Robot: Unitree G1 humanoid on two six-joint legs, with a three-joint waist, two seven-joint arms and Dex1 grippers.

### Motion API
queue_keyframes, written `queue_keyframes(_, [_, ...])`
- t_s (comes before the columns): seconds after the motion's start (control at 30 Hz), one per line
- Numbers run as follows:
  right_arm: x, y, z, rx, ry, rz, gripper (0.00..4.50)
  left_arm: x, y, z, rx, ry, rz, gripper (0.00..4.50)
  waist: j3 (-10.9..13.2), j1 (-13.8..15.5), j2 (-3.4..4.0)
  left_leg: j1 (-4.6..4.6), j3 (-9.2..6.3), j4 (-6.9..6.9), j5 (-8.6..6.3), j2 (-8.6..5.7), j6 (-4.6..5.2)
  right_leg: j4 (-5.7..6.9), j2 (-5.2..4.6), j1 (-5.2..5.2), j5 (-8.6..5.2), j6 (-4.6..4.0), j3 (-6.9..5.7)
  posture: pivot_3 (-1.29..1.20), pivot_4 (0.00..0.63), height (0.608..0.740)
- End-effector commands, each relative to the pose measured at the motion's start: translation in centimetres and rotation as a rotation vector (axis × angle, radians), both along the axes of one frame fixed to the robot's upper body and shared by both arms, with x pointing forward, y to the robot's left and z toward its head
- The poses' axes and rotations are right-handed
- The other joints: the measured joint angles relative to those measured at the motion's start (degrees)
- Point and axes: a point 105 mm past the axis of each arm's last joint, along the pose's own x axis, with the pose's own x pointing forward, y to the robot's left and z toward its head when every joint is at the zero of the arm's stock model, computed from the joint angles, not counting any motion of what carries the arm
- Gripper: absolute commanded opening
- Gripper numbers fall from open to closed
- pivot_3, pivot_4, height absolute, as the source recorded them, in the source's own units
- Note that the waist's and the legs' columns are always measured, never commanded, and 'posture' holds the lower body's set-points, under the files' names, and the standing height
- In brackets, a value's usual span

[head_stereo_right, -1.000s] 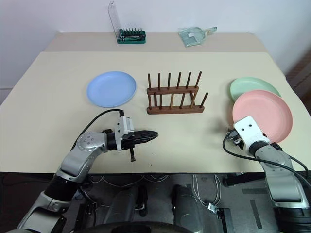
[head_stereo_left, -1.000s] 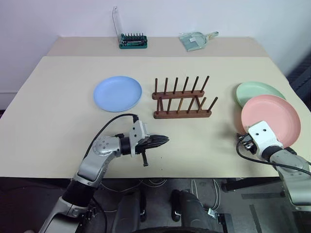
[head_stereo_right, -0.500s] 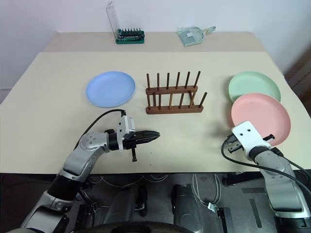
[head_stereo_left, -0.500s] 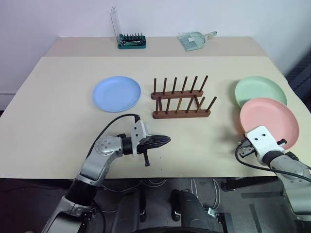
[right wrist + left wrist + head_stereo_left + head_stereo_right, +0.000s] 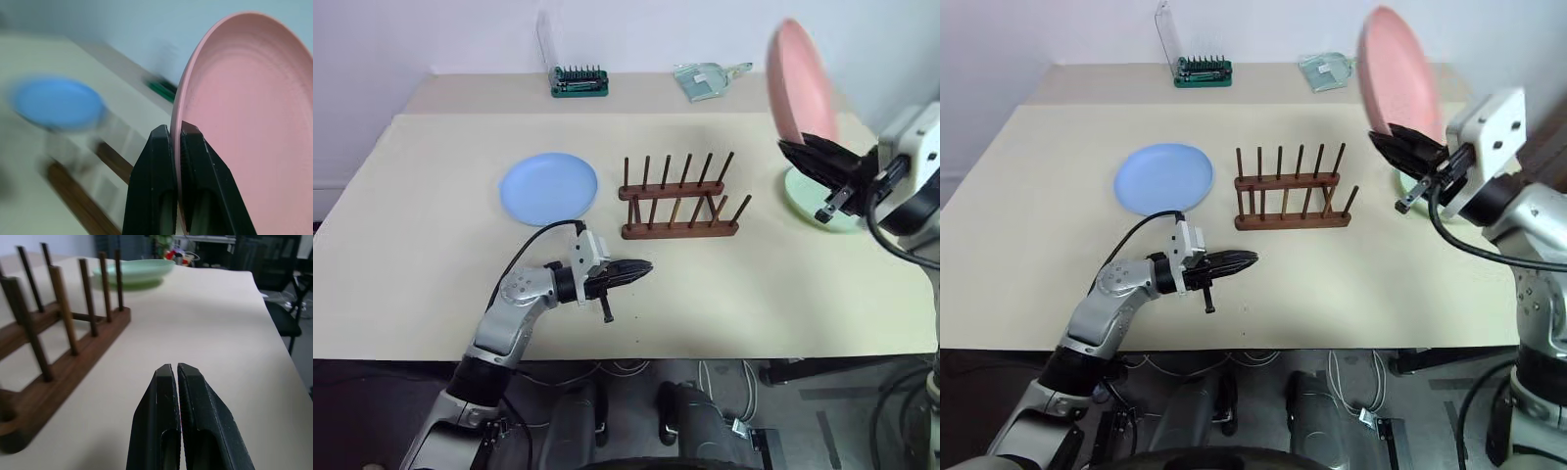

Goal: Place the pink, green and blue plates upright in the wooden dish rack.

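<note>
The pink plate (image 5: 798,80) stands on edge in the air, high above the table's right side, with my right gripper (image 5: 790,148) shut on its lower rim. Under that arm the green plate (image 5: 808,192) lies flat on the table, partly hidden. The wooden dish rack (image 5: 677,199) stands empty at the table's middle, left of the raised plate. The blue plate (image 5: 549,188) lies flat to the rack's left. My left gripper (image 5: 646,266) hovers shut and empty in front of the rack, pointing right.
A green tray of screwdriver bits (image 5: 580,81) with a clear lid and a clear dustpan-like item (image 5: 709,78) sit at the table's back edge. The table (image 5: 431,206) has open surface at left and front.
My right gripper closed on the pink plate's rim and lifted it off the table, swinging it up and leftward until it stands on edge. The left gripper stayed in place.
</note>
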Motion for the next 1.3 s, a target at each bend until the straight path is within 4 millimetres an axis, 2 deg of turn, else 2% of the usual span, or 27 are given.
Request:
queue_keyframes(0.03, [0.7,1.7,1.3,0.192,0.085,0.192,0.05,0.1,0.3,1.4,-0.037,-0.045,0.022,0.12,0.01,-0.12,0.00,-0.05,0.02,0.02,0.00,-0.01,0.01,-0.01,-0.02,-0.01,0.06,-0.08,0.00,0.00,0.150,0.740])
queue_keyframes(0.1, [1.4,1.9,1.6,0.259,0.120,0.241,0.05,0.0,0.5,1.5,-0.038,-0.048,0.032,0.12,0.01,-0.12,0.01,-0.04,0.03,0.04,-0.01,-0.04,0.03,0.00,-0.05,-0.01,0.08,-0.11,0.01,0.00,0.150,0.740])
queue_keyframes(0.27, [3.2,0.8,1.7,0.423,0.224,0.292,0.05,-0.4,1.0,1.6,-0.050,-0.044,0.063,0.12,0.01,-0.01,0.01,-0.12,0.04,0.03,-0.02,-0.03,0.07,0.00,-0.05,-0.05,0.09,-0.12,0.00,0.00,0.150,0.740])
queue_keyframes(0.43, [4.0,0.1,1.3,0.476,0.286,0.320,0.05,-0.8,1.3,1.4,-0.046,-0.037,0.081,0.12,0.01,-0.08,0.03,-0.11,0.07,0.03,-0.02,-0.02,0.08,0.03,-0.04,-0.06,0.09,-0.11,0.00,0.00,0.150,0.740])
queue_keyframes(0.63, [4.6,-0.2,0.6,0.517,0.325,0.311,0.05,-0.8,1.5,1.5,-0.046,-0.041,0.093,0.12,0.00,-0.09,0.03,-0.11,0.08,0.03,-0.02,-0.01,0.08,0.04,-0.03,-0.08,0.09,-0.11,0.00,0.00,0.150,0.740])
queue_keyframes(0.87, [5.4,-1.5,0.3,0.686,0.370,0.270,0.05,-0.8,1.8,1.6,-0.041,-0.046,0.104,0.12,0.00,-0.10,0.05,-0.10,0.08,0.03,-0.02,-0.01,0.07,0.04,-0.03,-0.08,0.09,-0.11,0.00,0.00,0.150,0.740])
queue_keyframes(1.0, [5.8,-2.0,-0.6,0.758,0.400,0.236,0.05,-0.8,1.8,1.7,-0.039,-0.046,0.104,0.12,0.01,-0.10,0.06,-0.12,0.09,0.02,-0.02,-0.01,0.07,0.04,-0.03,-0.09,0.10,-0.11,0.00,0.00,0.150,0.740])
queue_keyframes(1.27, [6.4,-2.5,-2.3,0.797,0.440,0.192,0.05,-0.6,2.0,1.4,-0.031,-0.047,0.103,0.12,0.00,-0.12,0.06,-0.12,0.10,0.01,-0.02,-0.01,0.07,0.04,-0.03,-0.09,0.09,-0.11,0.00,0.00,0.150,0.740])
queue_keyframes(1.3, [6.5,-2.6,-2.4,0.799,0.441,0.185,0.34,-0.6,2.1,1.4,-0.031,-0.047,0.103,0.12,0.00,-0.12,0.06,-0.11,0.10,0.01,-0.02,-0.01,0.07,0.04,-0.03,-0.09,0.09,-0.11,0.00,0.00,0.150,0.740])
